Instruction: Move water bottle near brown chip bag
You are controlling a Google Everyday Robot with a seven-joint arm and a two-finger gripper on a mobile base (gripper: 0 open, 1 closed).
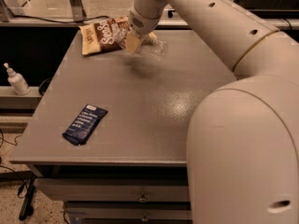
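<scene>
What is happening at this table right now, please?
The robot holds the water bottle in its pincer, lifted just above the far end of the table, beside the brown chip bag. The bottle is not yet set down. A dark blue bar wrapper lies near the table's front edge.

My arm (pixel 224 36) is a chain of smooth, cream-white rounded shells. A few small dark holes dot the upper link, and a thin tan ring marks one joint seam. The big bulging segment nearest the camera has a dark slot low down. My wrist bears a patch of fine dots. My tool (pixel 136 42), over the table's (pixel 140 106) far end, shows a flat tan finger (pixel 132 44).
</scene>
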